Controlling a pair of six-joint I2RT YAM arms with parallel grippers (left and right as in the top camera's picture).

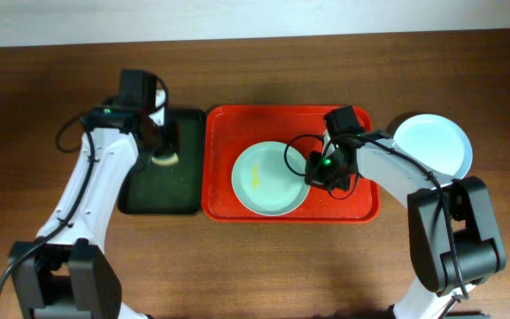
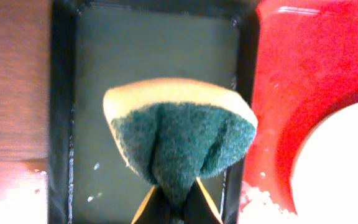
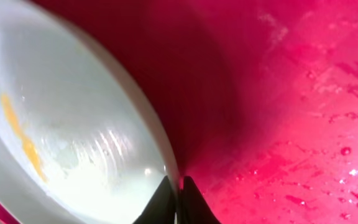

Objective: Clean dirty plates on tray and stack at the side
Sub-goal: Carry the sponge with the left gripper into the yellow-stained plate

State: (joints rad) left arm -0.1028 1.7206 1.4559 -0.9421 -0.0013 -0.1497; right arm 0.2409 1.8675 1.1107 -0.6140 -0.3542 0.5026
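A pale mint green plate (image 1: 268,179) with a yellowish smear lies on the red tray (image 1: 228,133). My right gripper (image 1: 312,174) is shut on its right rim; the right wrist view shows the fingers (image 3: 178,196) pinching the plate's edge (image 3: 73,137) above the tray floor (image 3: 291,112). A pale blue plate (image 1: 432,143) lies on the table right of the tray. My left gripper (image 1: 160,142) is shut on a yellow and green sponge (image 2: 179,134) over the dark tray (image 2: 142,56).
The dark green-black tray (image 1: 162,190) sits against the red tray's left side. Wet droplets lie on both trays. Wooden table (image 1: 255,266) surrounds them, with a pale wall strip at the far edge.
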